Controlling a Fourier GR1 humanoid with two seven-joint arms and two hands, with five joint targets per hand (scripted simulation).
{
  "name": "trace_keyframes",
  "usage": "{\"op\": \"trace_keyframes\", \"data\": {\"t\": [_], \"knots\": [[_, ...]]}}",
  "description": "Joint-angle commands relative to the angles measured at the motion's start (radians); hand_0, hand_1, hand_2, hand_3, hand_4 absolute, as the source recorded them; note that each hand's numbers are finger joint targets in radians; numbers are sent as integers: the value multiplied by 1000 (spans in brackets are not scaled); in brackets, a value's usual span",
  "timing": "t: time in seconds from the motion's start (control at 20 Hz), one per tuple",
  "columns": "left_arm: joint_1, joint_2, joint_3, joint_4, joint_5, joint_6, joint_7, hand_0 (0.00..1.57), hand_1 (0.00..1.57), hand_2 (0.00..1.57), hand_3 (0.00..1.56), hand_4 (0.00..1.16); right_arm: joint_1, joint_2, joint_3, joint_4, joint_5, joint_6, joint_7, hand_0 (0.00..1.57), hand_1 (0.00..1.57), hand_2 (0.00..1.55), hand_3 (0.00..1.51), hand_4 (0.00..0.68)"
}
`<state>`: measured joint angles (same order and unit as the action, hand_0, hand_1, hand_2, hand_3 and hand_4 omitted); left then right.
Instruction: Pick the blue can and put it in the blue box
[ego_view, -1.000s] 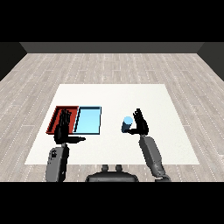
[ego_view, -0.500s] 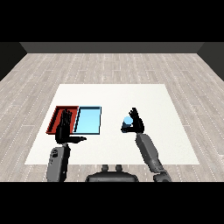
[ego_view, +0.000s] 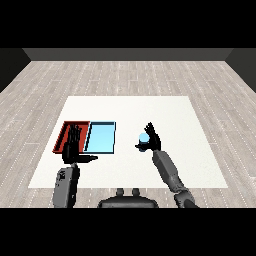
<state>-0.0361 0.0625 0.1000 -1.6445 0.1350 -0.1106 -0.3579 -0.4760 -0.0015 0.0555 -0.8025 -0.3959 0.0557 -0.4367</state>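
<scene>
I see the right hand (ego_view: 152, 142) with fingers beside the blue can (ego_view: 144, 139), right of the blue tray (ego_view: 101, 137); left hand (ego_view: 73, 145) fingers straight, holding nothing, over the red tray (ego_view: 65, 136); white tabletop (ego_view: 165, 115).

The right hand (ego_view: 151, 140) is raised above the table (ego_view: 190, 150), right of its middle and nearer to the front edge. Its fingers stand up and the thumb points to the left; whether they are closed I cannot tell. The grey right forearm goes down from it to the front edge, slanted toward the right. The left hand (ego_view: 73, 145) is near the front left corner, fingers straight and pointing away, thumb stretched to the right. Its forearm is almost vertical under it.
</scene>
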Motion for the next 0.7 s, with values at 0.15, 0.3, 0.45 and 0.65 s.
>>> {"op": "trace_keyframes", "data": {"t": [0.15, 0.3, 0.45, 0.65], "knots": [[12, -10, -14, -34, -11, 18, 25, 0, 0, 0, 0, 0, -102, 1, -34, 166, 6, 32, -29, 0, 0, 0, 0, 0], [-64, 50, 58, -6, 55, -12, 73, 0, 0, 0, 0, 0, -117, 1, -6, 155, -4, -234, -55, 1089, 1089, 1299, 1251, 414], [-22, 11, 12, -12, 21, -3, 40, 0, 0, 0, 0, 0, -140, -23, -36, 143, 53, -272, 4, 1534, 1534, 1491, 1452, 658], [-27, 5, 9, 10, 11, -2, 11, 0, 0, 0, 0, 0, -90, 1, 82, 141, 80, -368, -14, 1495, 1495, 1474, 1432, 616]]}}
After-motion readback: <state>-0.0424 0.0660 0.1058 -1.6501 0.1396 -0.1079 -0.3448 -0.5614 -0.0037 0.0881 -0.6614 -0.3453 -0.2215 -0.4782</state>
